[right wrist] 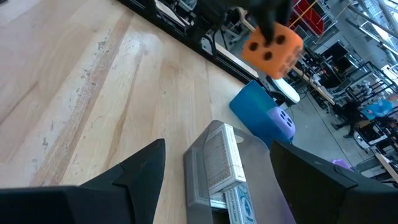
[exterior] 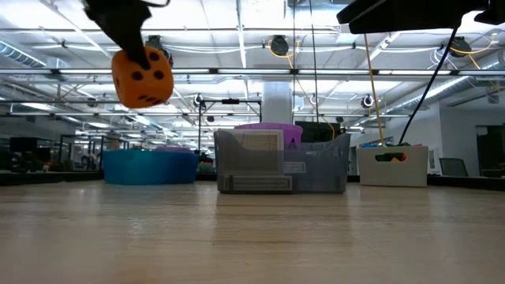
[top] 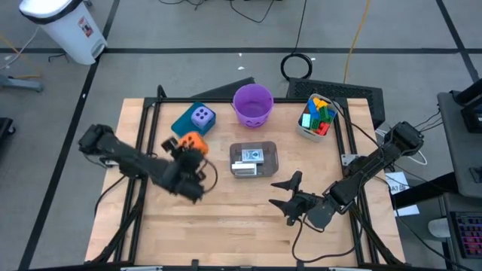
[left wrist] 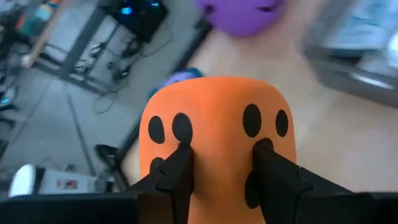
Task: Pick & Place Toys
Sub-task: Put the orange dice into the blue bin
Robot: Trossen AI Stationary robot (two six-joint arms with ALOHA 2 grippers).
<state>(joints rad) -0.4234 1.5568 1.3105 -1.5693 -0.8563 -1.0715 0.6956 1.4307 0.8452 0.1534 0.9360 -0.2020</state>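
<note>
The left hand point(top: 190, 154) holds the orange die point(top: 193, 141) between its two fingers point(left wrist: 177, 171), and the die hangs in the air, well above the table point(exterior: 252, 237). In the high view it is near the teal bin point(top: 187, 120), where the purple die point(top: 202, 117) already lies. I judge that the carrying step is in hand: the die is picked but not yet placed. The next move probably calls for bringing the die over the teal bin and then letting it go. The right hand point(top: 290, 197) waits high over the table with its fingers wide apart, near the clear tub with cards point(top: 254, 159).
</note>
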